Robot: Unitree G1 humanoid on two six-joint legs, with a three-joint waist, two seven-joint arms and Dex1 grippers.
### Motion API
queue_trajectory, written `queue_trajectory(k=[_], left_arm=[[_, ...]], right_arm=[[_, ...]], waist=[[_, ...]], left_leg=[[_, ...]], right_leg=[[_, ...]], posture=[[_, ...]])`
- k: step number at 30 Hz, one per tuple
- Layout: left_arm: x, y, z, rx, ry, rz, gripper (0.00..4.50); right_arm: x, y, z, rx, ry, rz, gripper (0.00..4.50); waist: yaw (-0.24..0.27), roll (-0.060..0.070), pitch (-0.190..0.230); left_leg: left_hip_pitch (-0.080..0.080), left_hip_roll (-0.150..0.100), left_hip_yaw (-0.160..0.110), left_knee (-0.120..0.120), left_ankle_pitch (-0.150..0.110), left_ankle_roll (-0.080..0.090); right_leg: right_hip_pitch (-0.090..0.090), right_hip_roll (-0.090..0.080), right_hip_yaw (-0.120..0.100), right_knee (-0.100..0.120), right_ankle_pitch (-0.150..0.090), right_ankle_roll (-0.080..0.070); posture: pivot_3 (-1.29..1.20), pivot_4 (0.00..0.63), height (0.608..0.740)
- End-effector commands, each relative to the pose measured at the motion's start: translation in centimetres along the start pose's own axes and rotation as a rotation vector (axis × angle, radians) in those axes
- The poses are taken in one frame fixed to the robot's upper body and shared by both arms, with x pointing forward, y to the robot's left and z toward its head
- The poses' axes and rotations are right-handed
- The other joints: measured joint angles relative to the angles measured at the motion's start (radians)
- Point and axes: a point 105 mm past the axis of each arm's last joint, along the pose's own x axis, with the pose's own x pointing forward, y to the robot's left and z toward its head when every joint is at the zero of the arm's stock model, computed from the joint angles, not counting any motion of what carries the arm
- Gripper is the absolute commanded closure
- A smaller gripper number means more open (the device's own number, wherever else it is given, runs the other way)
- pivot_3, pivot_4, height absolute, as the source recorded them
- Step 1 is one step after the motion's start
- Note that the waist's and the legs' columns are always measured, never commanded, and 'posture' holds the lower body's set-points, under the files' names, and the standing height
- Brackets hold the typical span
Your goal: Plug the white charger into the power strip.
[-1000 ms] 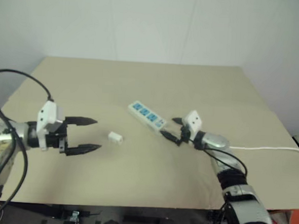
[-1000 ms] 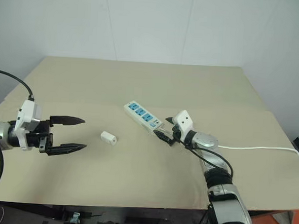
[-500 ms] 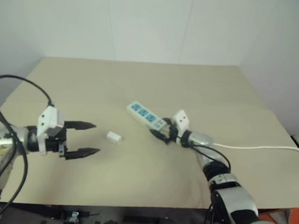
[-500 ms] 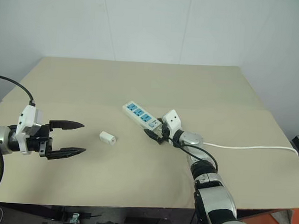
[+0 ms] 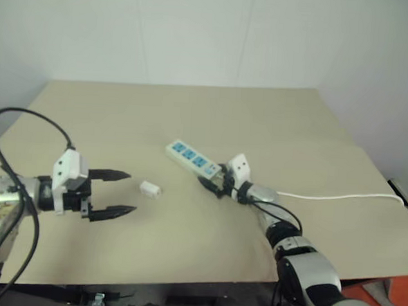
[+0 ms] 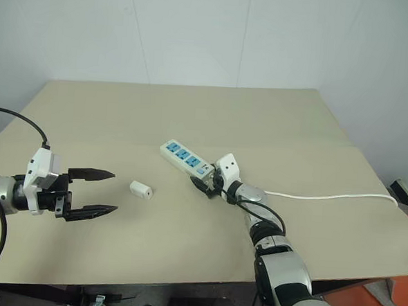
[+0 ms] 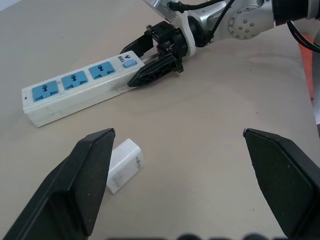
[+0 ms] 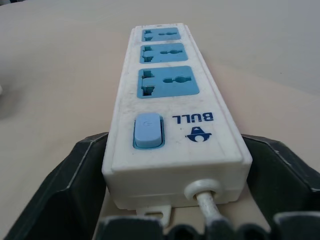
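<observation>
The power strip (image 5: 192,160), a long white bar with three blue sockets, lies flat near the table's middle. My right gripper (image 5: 215,182) is at its cable end. In the right wrist view the black fingers (image 8: 85,170) stand on either side of that end, by the blue switch, open and close to its sides. The white charger (image 5: 150,188), a small white block, lies on its side to the strip's left. My left gripper (image 5: 132,193) hovers open just left of the charger, and one finger (image 7: 92,175) hangs close over it in the left wrist view.
The strip's thin white cable (image 5: 340,197) runs right across the beige table (image 5: 192,117) to its right edge. A white wall stands behind the table. A black cable (image 5: 25,125) loops over my left arm.
My right gripper has moved left and lower, up to the strip's cable end, and its fingers now flank that end. The left gripper, the charger and the strip stay where they were.
</observation>
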Motion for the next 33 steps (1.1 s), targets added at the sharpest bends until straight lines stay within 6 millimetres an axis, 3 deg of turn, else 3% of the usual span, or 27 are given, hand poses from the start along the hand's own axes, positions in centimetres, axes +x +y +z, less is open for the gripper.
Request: queue_trajectory(k=[1, 6, 10, 14, 20, 27, 33], left_arm=[[-0.1, -0.1, 1.1, 0.053, -0.03, 0.005, 0.0], [-0.1, -0.2, 1.2, 0.057, -0.039, -0.016, 0.0], [-0.1, 0.0, 1.5, 0.062, -0.047, -0.013, 0.0], [-0.2, 0.0, 1.9, 0.06, -0.066, -0.013, 0.0], [-0.4, 1.0, 1.4, 0.081, -0.012, 0.014, 0.0], [1.7, 2.8, 3.0, 0.222, 0.039, -0.086, 0.0], [4.4, 5.1, 5.5, 0.306, 0.167, -0.269, 0.0]], right_arm=[[-0.2, 0.3, -0.6, -0.007, 0.003, -0.002, 1.1], [-0.2, 0.1, -0.7, -0.006, 0.014, -0.003, 1.09], [-1.2, -1.6, 0.2, 0.012, -0.039, -0.071, 1.09], [-3.8, -4.1, 1.5, -0.019, -0.103, -0.133, 1.09], [-9.9, -5.8, 2.3, -0.12, -0.11, -0.099, 1.09], [-16.4, -4.8, 0.9, -0.186, -0.011, 0.076, 1.09], [-18.1, -2.7, 0.0, -0.197, -0.014, 0.244, 1.09]], waist=[[-0.001, 0.0, 0.0], [-0.001, 0.0, 0.0], [0.001, 0.0, 0.0], [0.016, 0.0, 0.0], [0.025, 0.0, 0.0], [0.029, 0.0, 0.001], [0.023, -0.001, 0.001]], left_leg=[[0.0, 0.0, 0.0, 0.0, 0.0, 0.0], [0.0, 0.0, 0.0, 0.0, 0.0, 0.0], [0.0, 0.0, -0.001, 0.0, 0.0, 0.0], [0.0, -0.003, -0.002, 0.0, 0.0, 0.0], [-0.004, -0.007, -0.003, 0.0, 0.0, 0.0], [-0.003, -0.008, -0.003, 0.0, 0.0, 0.0], [0.002, -0.009, -0.004, 0.001, 0.0, 0.0]], right_leg=[[0.0, 0.0, 0.0, 0.0, 0.0, 0.0], [0.0, 0.0, 0.0, 0.0, 0.0, 0.0], [0.001, 0.0, -0.001, 0.0, 0.0, 0.0], [0.002, -0.002, -0.003, -0.001, 0.0, 0.0], [-0.001, -0.006, -0.002, -0.002, -0.001, 0.001], [0.001, -0.006, -0.002, -0.001, -0.001, 0.002], [0.008, -0.006, -0.002, -0.003, -0.002, 0.004]], posture=[[0.0, 0.15, 0.74], [0.0, 0.15, 0.74], [0.0, 0.15, 0.74], [0.0, 0.15, 0.74], [0.0, 0.15, 0.74], [0.0, 0.15, 0.74], [0.0, 0.15, 0.74]])
